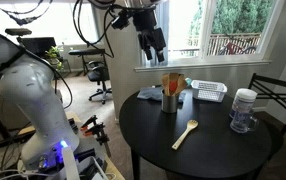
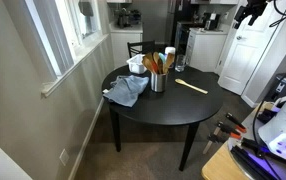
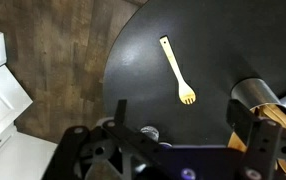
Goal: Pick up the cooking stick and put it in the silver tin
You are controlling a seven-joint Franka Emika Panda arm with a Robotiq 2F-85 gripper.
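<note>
The cooking stick is a light-wood utensil lying flat on the round black table, in front of the silver tin. It shows in both exterior views and in the wrist view. The tin stands upright and holds orange-tinted utensils; its rim shows at the right of the wrist view. My gripper hangs high toward my side of the table, open and empty, well apart from the stick. Its two fingers are spread wide in the wrist view.
A white mesh basket sits behind the tin. A clear glass jar with a white lid stands near the table's edge. A blue cloth lies beside the tin. A dark chair stands by the table.
</note>
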